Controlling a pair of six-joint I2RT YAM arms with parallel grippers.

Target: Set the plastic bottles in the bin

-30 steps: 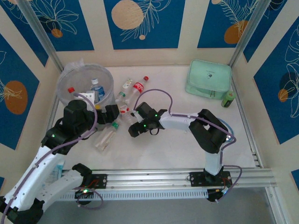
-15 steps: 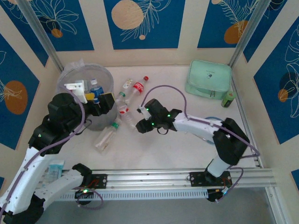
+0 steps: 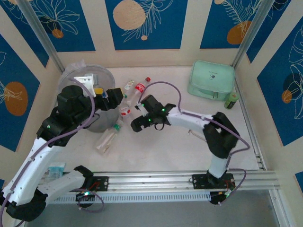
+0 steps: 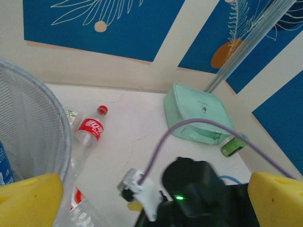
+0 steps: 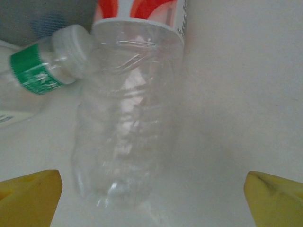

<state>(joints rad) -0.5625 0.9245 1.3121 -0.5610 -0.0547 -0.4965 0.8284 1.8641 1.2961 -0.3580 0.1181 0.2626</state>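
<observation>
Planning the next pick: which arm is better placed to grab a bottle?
Right: the right gripper is open, a clear bottle lying just ahead of it; the left gripper hangs open at the bin.

Both arms are built of white links joined by bulky black housings, the left arm as much as the right arm. A purple cable is looped along each. Small green lights are seen on the black housings. The left gripper and the right gripper are tipped with yellow pads. A white bracket is fixed on the left wrist. Black bases are bolted at the table's near edge.
</observation>
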